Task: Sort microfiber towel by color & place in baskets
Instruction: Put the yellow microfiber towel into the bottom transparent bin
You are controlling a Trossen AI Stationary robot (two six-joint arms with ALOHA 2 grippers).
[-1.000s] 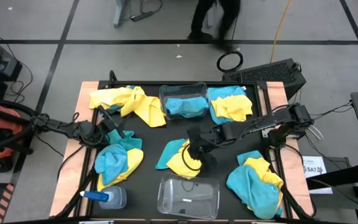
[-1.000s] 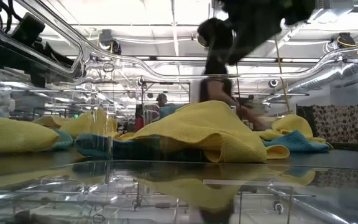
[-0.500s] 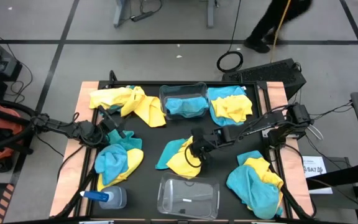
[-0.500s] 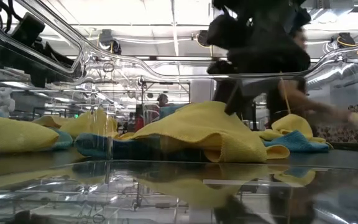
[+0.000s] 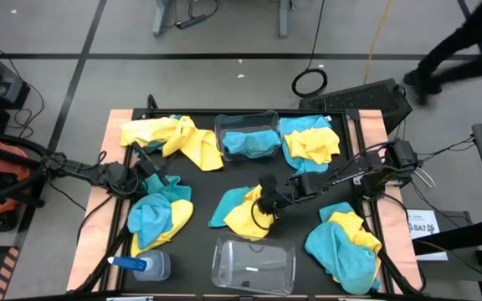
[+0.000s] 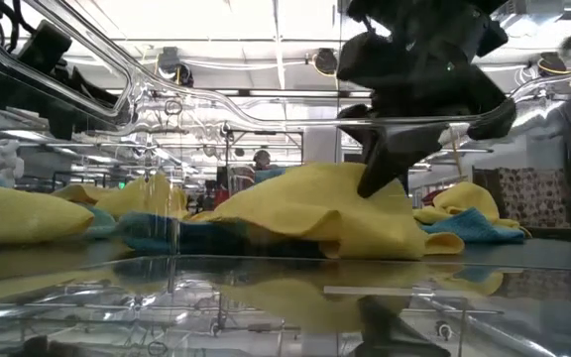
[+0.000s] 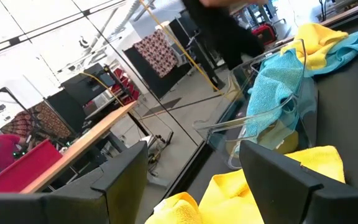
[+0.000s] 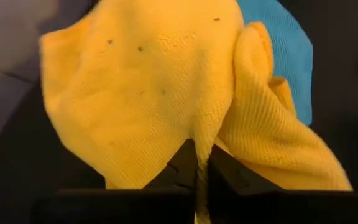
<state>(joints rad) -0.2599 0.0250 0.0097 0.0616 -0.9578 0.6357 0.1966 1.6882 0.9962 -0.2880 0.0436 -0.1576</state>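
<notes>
The yellow towel (image 5: 249, 219) lies bunched at the middle of the table in the high view, on top of a turquoise towel (image 5: 227, 203) whose corner pokes out toward the upper left of the heap. The right gripper (image 5: 265, 205) has its tips down on the heap's upper right edge, and the right wrist view shows its two dark fingers (image 8: 180, 169) pressed together on a raised fold of the yellow towel (image 8: 166, 81), which stands up between them like a ridge. So the cloth is pinched, not merely touched.

What matters for the move ahead, as I judge it, is where the heap sits relative to the bins. The empty clear basket (image 5: 253, 266) is just below the heap, toward the bottom centre of the high view, while the other basket (image 5: 247, 136), at the upper centre, already holds turquoise cloth. The yellow towel would then go down-frame, a short carry for the right arm. The risk I see is the turquoise towel underneath: it lies touching the yellow one, so a lift may drag it along.

The left gripper (image 5: 147, 161) waits at the left of the table, near a mixed pile (image 5: 159, 216), its fingers (image 7: 120, 174) standing well apart and holding nothing. It is farther from the centre heap than the right one.
</notes>
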